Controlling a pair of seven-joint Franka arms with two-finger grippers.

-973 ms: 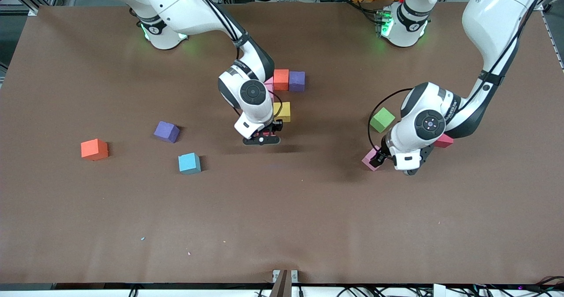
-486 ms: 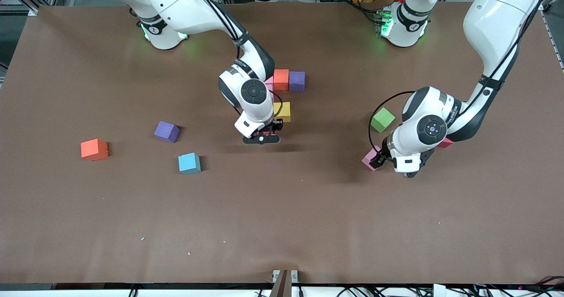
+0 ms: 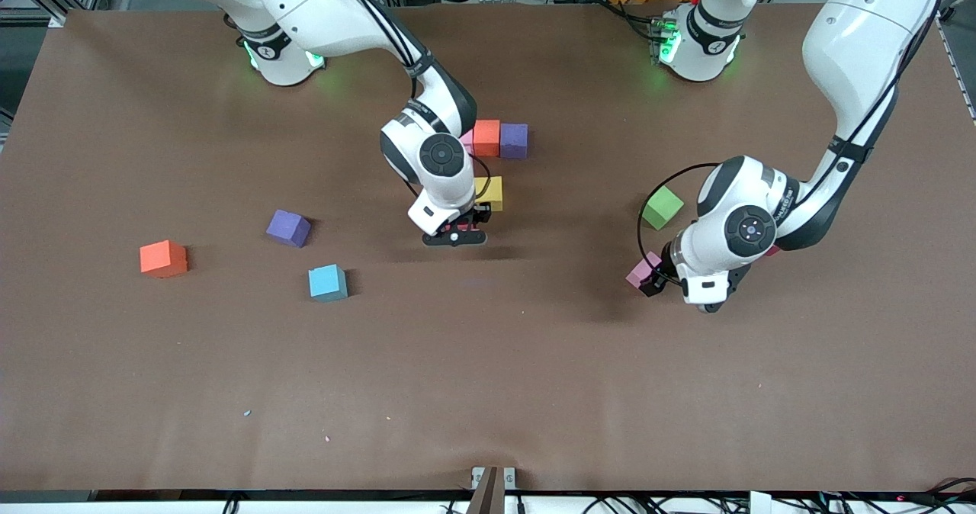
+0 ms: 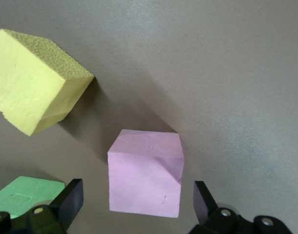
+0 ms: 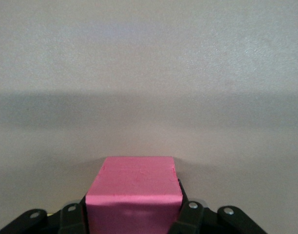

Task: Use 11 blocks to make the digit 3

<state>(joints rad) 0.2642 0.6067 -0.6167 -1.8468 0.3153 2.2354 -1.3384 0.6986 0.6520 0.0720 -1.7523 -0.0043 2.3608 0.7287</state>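
Observation:
Four blocks stand grouped mid-table: a pink one (image 3: 465, 143), an orange-red one (image 3: 486, 137) and a purple one (image 3: 514, 140) in a row, with a yellow one (image 3: 492, 191) nearer the camera. My right gripper (image 3: 455, 236) (image 5: 133, 210) hangs low beside that yellow block, shut on a hot-pink block (image 5: 134, 187). My left gripper (image 3: 649, 277) (image 4: 138, 194) is open, its fingers either side of a pale pink block (image 3: 643, 269) (image 4: 145, 171) on the table. A green block (image 3: 662, 207) (image 4: 27, 192) and another yellow block (image 4: 37, 80) lie close by.
Toward the right arm's end lie loose blocks: purple (image 3: 288, 228), orange (image 3: 163, 258) and cyan (image 3: 328, 282). A red block (image 3: 775, 249) peeks out from under the left arm. The table's front edge (image 3: 488, 491) is far from both grippers.
My right gripper has crept a little toward the yellow block with the hot-pink block. My left hand has shifted over the pale pink block, and its arm now hides more of the red block.

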